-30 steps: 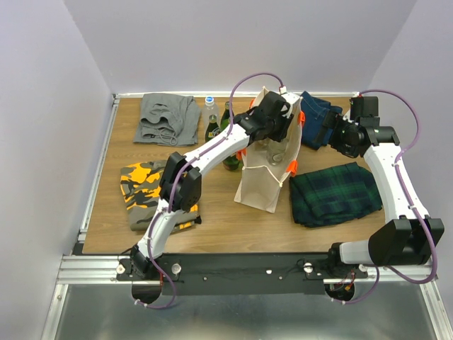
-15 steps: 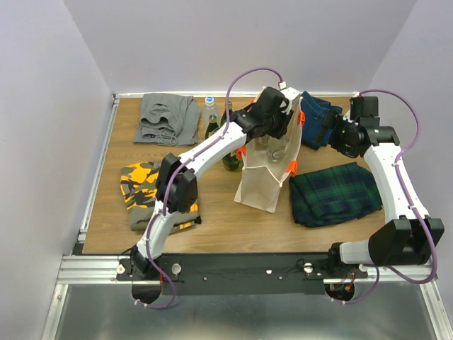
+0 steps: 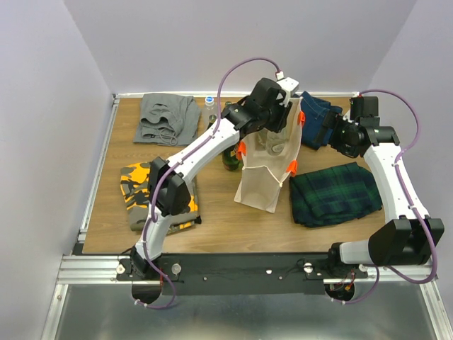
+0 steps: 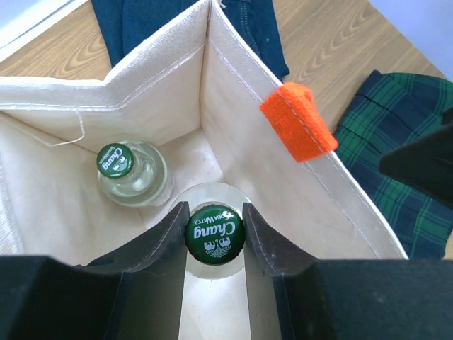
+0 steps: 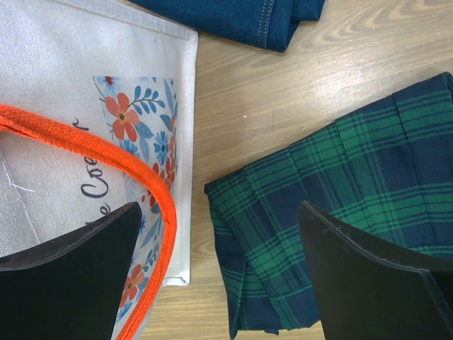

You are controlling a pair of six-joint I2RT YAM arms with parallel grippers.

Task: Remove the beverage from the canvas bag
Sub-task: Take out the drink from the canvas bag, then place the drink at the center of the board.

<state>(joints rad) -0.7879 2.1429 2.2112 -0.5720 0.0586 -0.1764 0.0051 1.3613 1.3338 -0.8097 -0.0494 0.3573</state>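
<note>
Inside the cream canvas bag (image 4: pixel 241 134), left tool (image 4: pixel 214 212) clamps a green-capped clear bottle (image 4: pixel 214 237), body mostly hidden; right tool (image 5: pixel 218 212) spread wide.

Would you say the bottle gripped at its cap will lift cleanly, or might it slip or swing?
The bottle looks like clear glass, so probably heavy and breakable. The left gripper pinches only its round cap, so it may slip or swing. The soft canvas bag could drag along if it catches.
</note>
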